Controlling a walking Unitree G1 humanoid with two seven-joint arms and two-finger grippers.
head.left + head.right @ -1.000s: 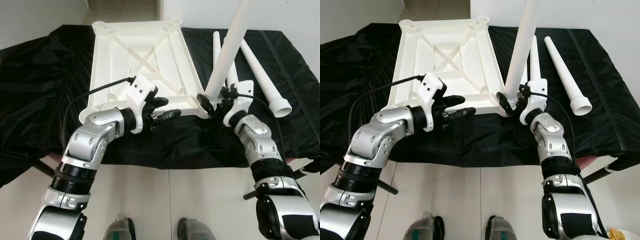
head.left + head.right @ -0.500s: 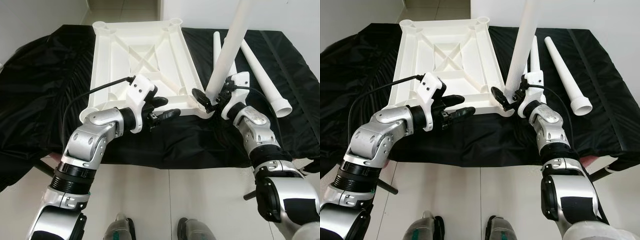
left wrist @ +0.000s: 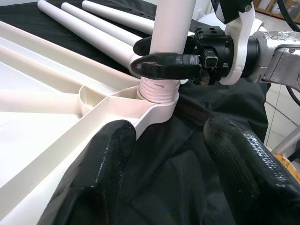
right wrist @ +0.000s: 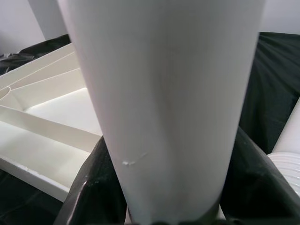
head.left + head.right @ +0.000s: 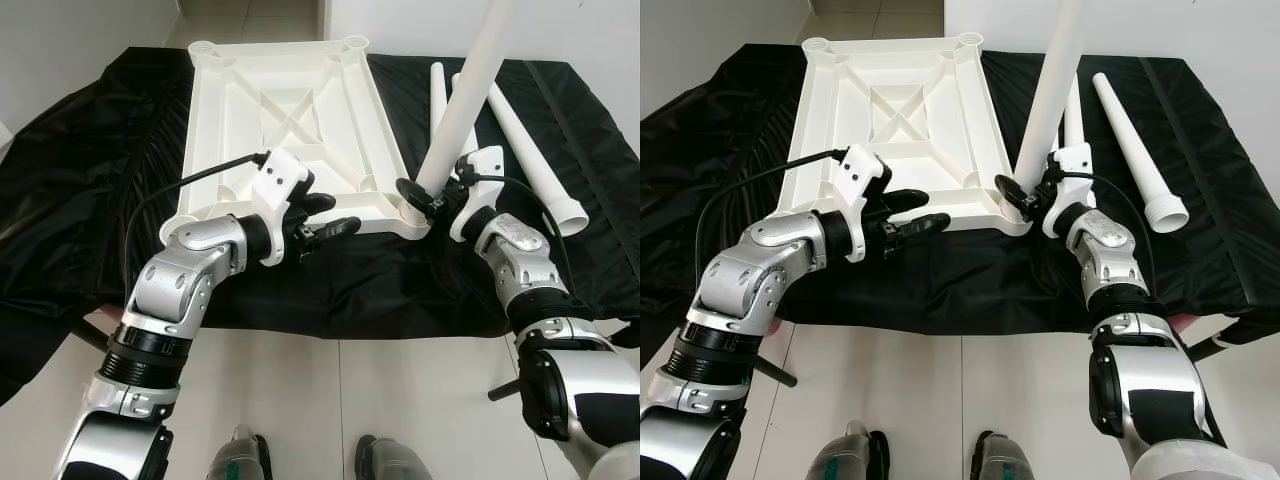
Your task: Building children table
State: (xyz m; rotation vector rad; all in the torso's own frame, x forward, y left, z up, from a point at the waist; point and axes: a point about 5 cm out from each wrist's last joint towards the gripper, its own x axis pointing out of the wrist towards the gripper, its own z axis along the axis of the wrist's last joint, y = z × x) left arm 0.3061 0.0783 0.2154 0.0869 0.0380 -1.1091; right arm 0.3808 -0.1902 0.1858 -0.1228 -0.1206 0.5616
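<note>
A white tabletop (image 5: 290, 110) lies upside down on the black cloth. A white leg (image 5: 470, 100) stands tilted in its near right corner socket (image 3: 157, 105), with the threaded end (image 3: 157, 89) showing just above the socket. My right gripper (image 5: 430, 195) is shut on this leg's lower end, one finger (image 3: 164, 65) across its front. My left gripper (image 5: 343, 212) hovers open at the tabletop's near edge, left of the socket, with nothing between its fingers (image 3: 103, 173). The leg (image 4: 164, 108) is close in the right wrist view.
Loose white legs (image 5: 530, 160) lie on the cloth (image 5: 80, 180) to the right of the tabletop, one (image 5: 435, 95) partly behind the held leg. The black-covered table's near edge hangs just in front of me, with tiled floor (image 5: 330, 400) below.
My right wrist has turned around the leg's base, and the leg leans a little more to the right. The left gripper has stayed in place.
</note>
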